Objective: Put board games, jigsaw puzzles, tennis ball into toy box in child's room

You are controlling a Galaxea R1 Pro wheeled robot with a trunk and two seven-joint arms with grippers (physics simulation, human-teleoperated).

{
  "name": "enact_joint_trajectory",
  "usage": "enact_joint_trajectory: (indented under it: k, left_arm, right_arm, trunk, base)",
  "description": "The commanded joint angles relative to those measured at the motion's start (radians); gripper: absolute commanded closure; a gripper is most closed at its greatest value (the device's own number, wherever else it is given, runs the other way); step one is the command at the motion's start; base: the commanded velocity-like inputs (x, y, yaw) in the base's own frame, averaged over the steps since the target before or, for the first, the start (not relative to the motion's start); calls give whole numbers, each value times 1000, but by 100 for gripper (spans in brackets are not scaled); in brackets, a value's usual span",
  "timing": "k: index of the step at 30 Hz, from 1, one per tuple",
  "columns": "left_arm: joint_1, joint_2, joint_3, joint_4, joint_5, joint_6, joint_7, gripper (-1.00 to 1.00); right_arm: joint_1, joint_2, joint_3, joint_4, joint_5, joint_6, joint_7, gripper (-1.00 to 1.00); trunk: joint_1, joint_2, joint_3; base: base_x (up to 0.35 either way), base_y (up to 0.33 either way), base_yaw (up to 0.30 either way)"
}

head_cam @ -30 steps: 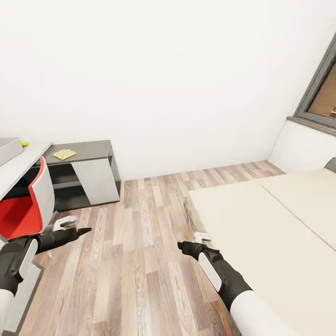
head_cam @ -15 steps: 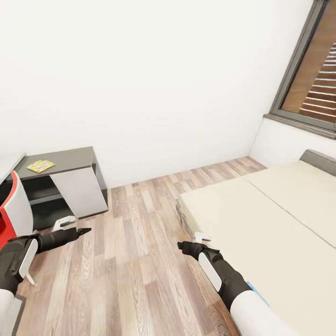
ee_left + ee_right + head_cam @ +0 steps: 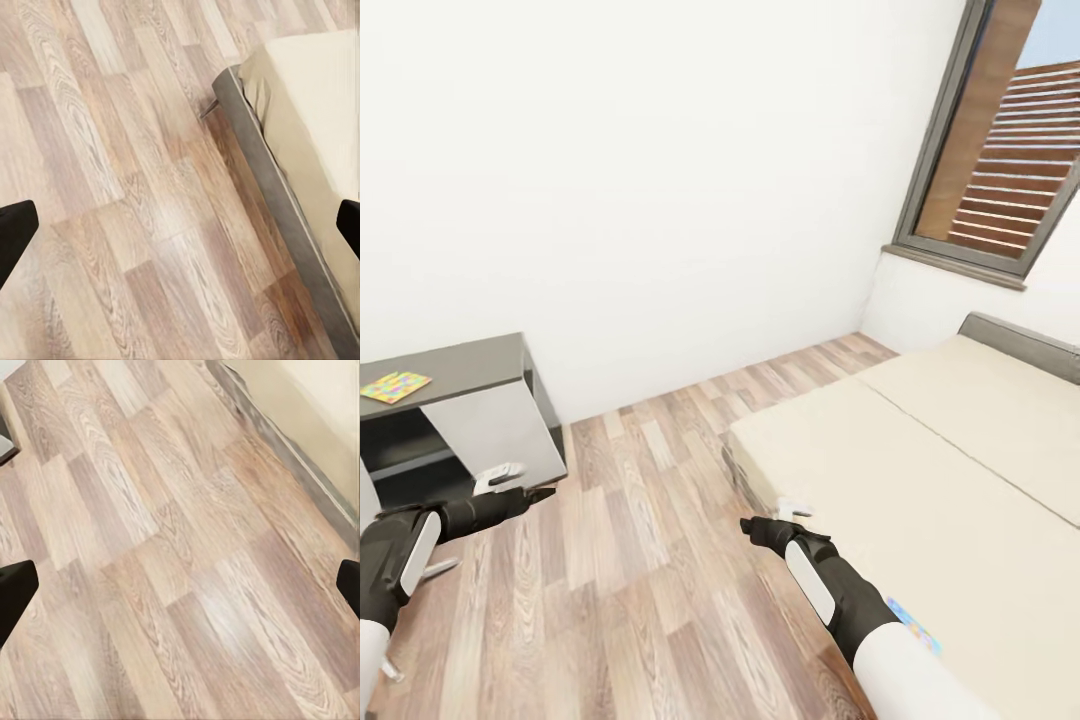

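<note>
Task status, judged from present layout: collection looks barely begun or mid-transit, nothing carried. One jigsaw puzzle [image 3: 395, 386] lies flat on the dark lower section of the desk [image 3: 470, 362], at the far left of the head view, not yet binned. A small blue printed corner, probably one board game [image 3: 913, 624], shows on the bed [image 3: 920, 470] just beside the right forearm; mostly hidden by the arm, so identification tentative. Toy box, tennis ball and the other toys cannot be placed from these pictures, so how many are already stowed is unknown. Left: at least this puzzle and the bed game to fetch. Arm pose: both arms held low and forward over the wood floor [image 3: 630, 560], elbows bent, forearms roughly level. Left gripper [image 3: 535, 493] points toward the wood floor, well apart from it. Right gripper [image 3: 758, 527] hangs just beside the near corner of the bed, above the floor, not touching the mattress. Both wrist views look down on bare planks and the dark bed frame, with the finger pads [image 3: 15, 232] at opposite picture edges: jaws of both grippers spread wide, empty. Judgement: robot is facing the bed, a bed pick is the likely next step
</note>
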State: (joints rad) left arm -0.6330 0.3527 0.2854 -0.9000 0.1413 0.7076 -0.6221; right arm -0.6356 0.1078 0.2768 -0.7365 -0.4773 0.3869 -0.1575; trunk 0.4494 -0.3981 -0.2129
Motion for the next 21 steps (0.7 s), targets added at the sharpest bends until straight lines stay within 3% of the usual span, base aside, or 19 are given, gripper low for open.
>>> enact_joint_trajectory:
  k: [1,21]
  left_arm:
    - [-1,0,1,0,6,7,-1,-100]
    - [-1,0,2,0,6,7,-1,-100]
  right_arm:
    - [-1,0,4,-1,-10,3,-10,-100]
    - [-1,1,8,-1,-10,3,-10,-100]
  trunk:
    - [1,-2,-1]
    - [1,-2,24]
  base:
    - [9,35,-224]
    - [-69,24,-219]
